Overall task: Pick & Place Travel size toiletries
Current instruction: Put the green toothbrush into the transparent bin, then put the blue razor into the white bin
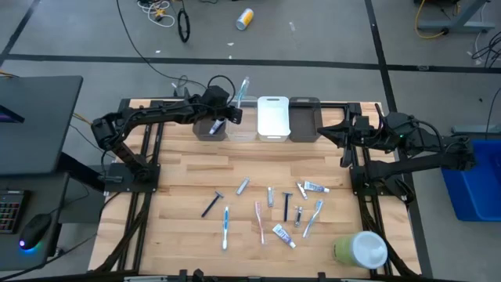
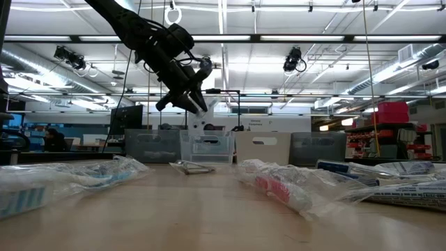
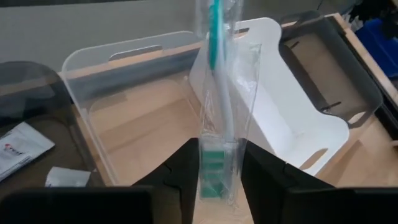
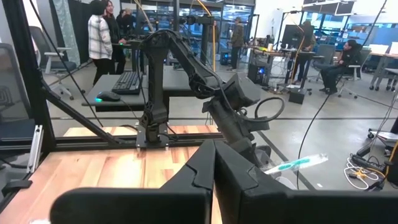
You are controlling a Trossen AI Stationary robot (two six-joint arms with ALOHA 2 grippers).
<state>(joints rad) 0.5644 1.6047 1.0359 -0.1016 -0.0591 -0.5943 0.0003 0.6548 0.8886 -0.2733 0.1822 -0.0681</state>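
My left gripper (image 1: 228, 112) hangs over the row of bins at the table's far edge, above the clear bin (image 3: 130, 106), opening around a toothbrush (image 3: 216, 81) in a clear wrapper. In the high view the toothbrush (image 1: 243, 90) sticks out past the fingers toward the far side. Several other travel size toiletries lie flat on the near half of the table: a blue toothbrush (image 1: 225, 227), a pink toothbrush (image 1: 259, 222), a black razor (image 1: 211, 204), a toothpaste tube (image 1: 283, 235). My right gripper (image 4: 213, 165) waits shut at the right side, raised, touching nothing. My left gripper has the wrapped toothbrush between its two fingers (image 3: 186, 171) at the end with the green blocks (image 3: 214, 167). The fingers slant down from the table's left and near side. The toothbrush is lifted clear, its long handle pointing away beyond the fingertips.
A dark grey bin (image 1: 210, 128) holding small packets, a white bin (image 1: 272, 117) and another dark bin (image 1: 304, 119) flank the clear one. A large green-and-white round container (image 1: 362, 249) lies at the near right corner. People stand in the room beyond the table.
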